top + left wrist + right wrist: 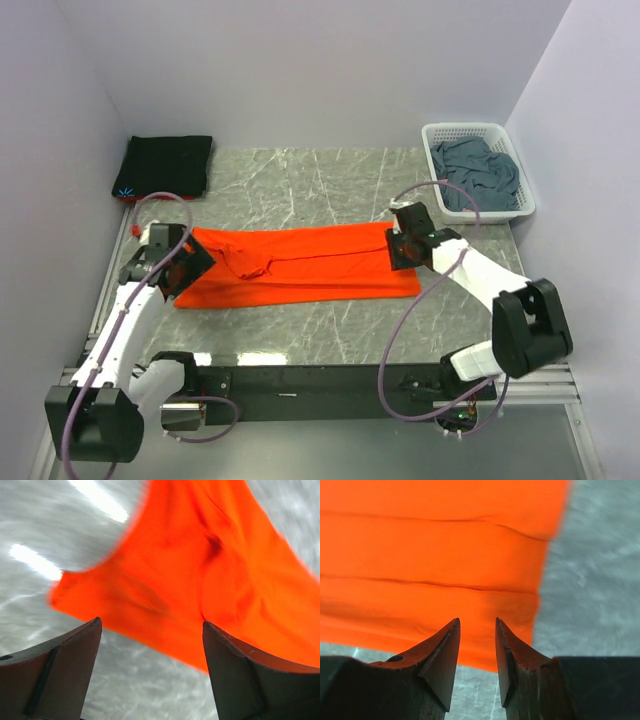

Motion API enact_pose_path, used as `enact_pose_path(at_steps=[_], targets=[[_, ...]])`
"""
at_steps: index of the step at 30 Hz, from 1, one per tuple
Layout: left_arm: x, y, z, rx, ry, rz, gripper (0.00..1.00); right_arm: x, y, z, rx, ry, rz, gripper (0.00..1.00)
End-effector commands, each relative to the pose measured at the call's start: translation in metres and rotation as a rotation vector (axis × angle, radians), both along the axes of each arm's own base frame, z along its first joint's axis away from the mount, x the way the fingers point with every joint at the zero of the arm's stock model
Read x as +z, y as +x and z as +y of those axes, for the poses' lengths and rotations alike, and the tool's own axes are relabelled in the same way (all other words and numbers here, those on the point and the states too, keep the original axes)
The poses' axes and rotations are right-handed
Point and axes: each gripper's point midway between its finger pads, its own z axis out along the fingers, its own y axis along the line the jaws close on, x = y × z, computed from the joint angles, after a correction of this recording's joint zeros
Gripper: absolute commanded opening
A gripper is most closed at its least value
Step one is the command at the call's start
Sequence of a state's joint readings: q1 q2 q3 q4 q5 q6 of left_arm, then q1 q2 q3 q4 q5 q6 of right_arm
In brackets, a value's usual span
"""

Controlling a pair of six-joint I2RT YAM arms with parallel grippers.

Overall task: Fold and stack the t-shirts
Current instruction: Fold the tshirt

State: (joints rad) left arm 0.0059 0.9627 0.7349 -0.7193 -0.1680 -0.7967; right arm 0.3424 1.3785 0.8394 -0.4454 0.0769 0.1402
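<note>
A bright orange t-shirt (300,265) lies folded lengthwise into a long strip across the middle of the marble table. My left gripper (183,268) hovers at its left end, jaws wide open and empty, with the shirt's edge (200,580) below and ahead of them. Over the strip's right end, my right gripper (400,250) is open by a narrower gap and holds nothing; the orange cloth (430,555) lies just beyond its tips. A folded black t-shirt (165,165) with a small light-blue mark rests at the back left. A blue-grey t-shirt (478,172) is bundled in the basket.
The white lattice basket (517,148) stands at the back right corner. Walls close in on the left, back and right. A black rail (320,380) runs along the near edge between the arm bases. Cables loop beside both arms.
</note>
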Motion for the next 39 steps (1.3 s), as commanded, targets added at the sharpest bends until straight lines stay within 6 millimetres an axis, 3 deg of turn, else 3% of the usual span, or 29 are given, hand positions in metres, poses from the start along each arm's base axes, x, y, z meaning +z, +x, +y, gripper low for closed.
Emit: enact_pose_path(at_steps=[1,4,12,18,24,33,39], targets=[[0.016,0.010,-0.038,-0.207,-0.011,-0.076,0.85,0.006,0.009,0.021,0.222,-0.053,-0.004,0.42],[0.013,0.008,-0.062,-0.311,-0.023,-0.082,0.85,0.001,0.009,0.042,0.334,-0.047,0.029,0.42],[-0.004,0.000,-0.122,-0.570,-0.071,-0.048,0.84,-0.017,0.010,0.070,0.496,-0.091,0.126,0.42],[-0.011,-0.002,-0.153,-0.660,-0.080,-0.017,0.83,-0.031,0.004,0.089,0.591,-0.113,0.188,0.42],[-0.017,-0.008,-0.174,-0.730,-0.076,0.016,0.83,-0.038,0.006,0.091,0.610,-0.135,0.194,0.42],[-0.032,-0.013,-0.187,-0.754,-0.032,0.059,0.83,-0.044,0.010,0.090,0.612,-0.158,0.206,0.36],[-0.044,-0.016,-0.196,-0.798,0.018,0.091,0.83,-0.038,0.018,0.092,0.609,-0.172,0.168,0.35]])
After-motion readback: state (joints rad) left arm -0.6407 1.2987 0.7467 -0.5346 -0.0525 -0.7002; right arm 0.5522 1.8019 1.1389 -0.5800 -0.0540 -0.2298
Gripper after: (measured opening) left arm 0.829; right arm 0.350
